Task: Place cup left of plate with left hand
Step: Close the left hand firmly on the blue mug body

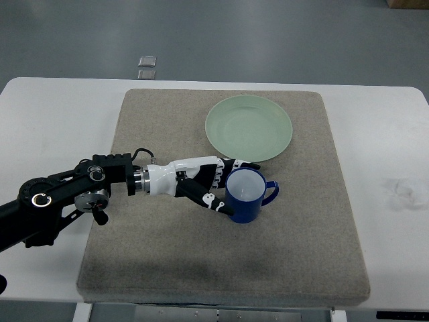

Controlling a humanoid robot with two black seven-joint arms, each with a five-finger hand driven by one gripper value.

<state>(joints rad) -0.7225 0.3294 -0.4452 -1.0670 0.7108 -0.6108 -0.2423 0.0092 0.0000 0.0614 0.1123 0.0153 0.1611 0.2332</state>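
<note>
Left hand, black-and-white fingers curled around the side of the glossy blue ceramic mug, which sits upright on the beige felt mat just below the pale green round plate. Looks rigid, slick, chippable, so I'd grip the body, handle pointing right.

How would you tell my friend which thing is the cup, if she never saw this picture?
Find the big grey mat on the white table. Near its middle, just below the pale green plate, stands the cup, with the left robot hand wrapped around it. It is the only dark blue thing, white inside, with a handle pointing right.
</note>
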